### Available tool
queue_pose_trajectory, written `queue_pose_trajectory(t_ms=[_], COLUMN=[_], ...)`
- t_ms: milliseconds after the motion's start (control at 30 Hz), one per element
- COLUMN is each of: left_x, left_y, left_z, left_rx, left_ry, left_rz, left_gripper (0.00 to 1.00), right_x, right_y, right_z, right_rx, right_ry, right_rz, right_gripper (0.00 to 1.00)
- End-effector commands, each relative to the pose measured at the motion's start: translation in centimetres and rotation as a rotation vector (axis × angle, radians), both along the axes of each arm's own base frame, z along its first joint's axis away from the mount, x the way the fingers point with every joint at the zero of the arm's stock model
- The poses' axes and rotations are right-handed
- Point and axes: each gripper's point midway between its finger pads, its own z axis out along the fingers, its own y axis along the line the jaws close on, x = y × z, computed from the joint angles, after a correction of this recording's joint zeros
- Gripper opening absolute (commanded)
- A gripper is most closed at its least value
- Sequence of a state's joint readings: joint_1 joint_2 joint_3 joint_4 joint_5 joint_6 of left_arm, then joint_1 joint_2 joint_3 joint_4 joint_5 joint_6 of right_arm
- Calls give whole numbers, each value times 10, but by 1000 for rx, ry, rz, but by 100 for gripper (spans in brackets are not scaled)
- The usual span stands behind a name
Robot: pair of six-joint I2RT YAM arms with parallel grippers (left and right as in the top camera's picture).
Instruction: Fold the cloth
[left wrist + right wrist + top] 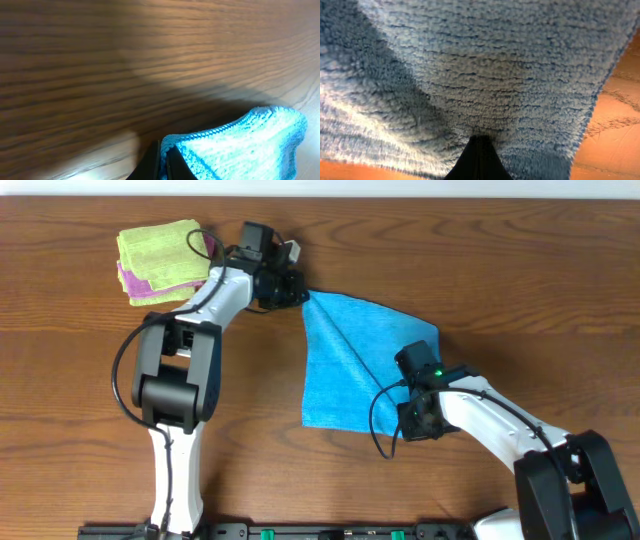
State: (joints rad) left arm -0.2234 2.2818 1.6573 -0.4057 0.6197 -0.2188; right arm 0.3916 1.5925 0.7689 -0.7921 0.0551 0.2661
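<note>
1. The cloth (345,365) lies at the centre of the overhead frame on the wooden table (520,270). It is pulled into an uneven four-sided shape.
2. Its sharpest corner points to the upper left. A raised crease runs from that corner down toward the lower right, and this diagonal is its long axis. The left edge runs nearly straight down the frame.
3. The left gripper (298,293) is at the upper-left corner of the cloth, its pincer closed on that tip. The left wrist view shows this close up: the dark fingers (150,165) at the bottom edge are pinched on the stitched hem of the cloth (245,145), with bare wood grain above.
4. The right gripper (408,422) is at the lower-right corner, clamped on the cloth there. A small green light (437,372) glows on its wrist.
5. Only the right wrist view shows the terry pile — the cloth (480,65) fills almost the whole frame, draped above the closed fingers (477,160), with table (620,125) visible at the right edge.
6. Only the overhead view shows a lime-green cloth (160,248) stacked on a purple cloth (130,280) in the upper left, just beside the left arm.
</note>
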Motion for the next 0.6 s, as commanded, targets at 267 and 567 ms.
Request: queue_pose_trajectory(t_ms=[267,567], left_x=[6,14], left_y=[11,9], left_z=[6,18], left_rx=[41,34], left_ry=[-42,-73], left_rz=[-26,-26], left_gripper=[6,6], right_x=[3,28], right_y=[25,35], right_z=[-5,9], right_rx=[99,114], right_ry=[-3,-79], right_rz=[38,49], right_gripper=[1,2])
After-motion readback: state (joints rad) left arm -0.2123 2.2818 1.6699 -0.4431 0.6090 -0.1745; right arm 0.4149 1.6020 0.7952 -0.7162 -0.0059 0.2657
